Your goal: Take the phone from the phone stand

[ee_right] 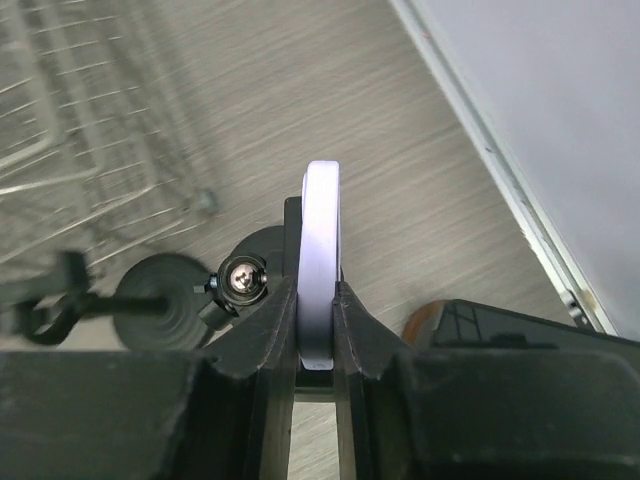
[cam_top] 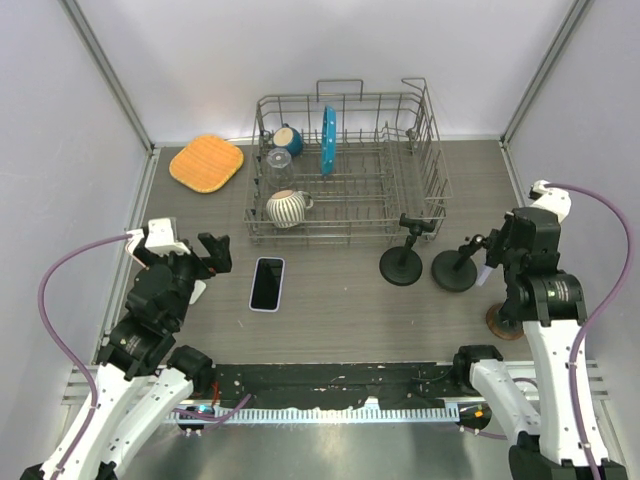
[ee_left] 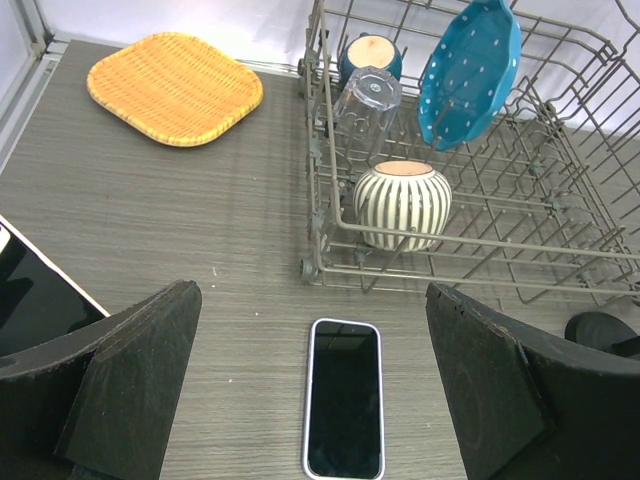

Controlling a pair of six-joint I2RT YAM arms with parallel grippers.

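The left fingers (ee_left: 130,372) are spread wide and hold nothing. They hang over the left half of the surface (cam_top: 340,310), just short of a dark phone (cam_top: 267,284) that lies flat and face up. That phone is not on any stand, so it is probably not the one to fetch, and a stray move of this arm could only shove it about.

The dish rack (cam_top: 345,205) sits toward the back edge. In front of its right end are two stands side by side, the left stand (cam_top: 404,266) and the right stand (cam_top: 453,272), both in the right half of the surface.

The right fingers (ee_right: 262,335) are closed on the lavender-edged phone (ee_right: 320,240), pinching its two faces with the thin edge pointing up. The phone sits at the right stand, close against the stand's ball joint. I cannot tell whether it has come free of the cradle.

- **Dragging the stand:** if the cradle grips the phone, a pull would tip the right stand or drag it into its neighbour.
- **Swinging in the grip:** the hold covers only a narrow strip of the phone, so the phone may pivot between the pads or slip out if moved quickly.
- **Catching the joint:** a sideways exit could snag on the ball joint, so a pull straight away from the cradle looks safer.
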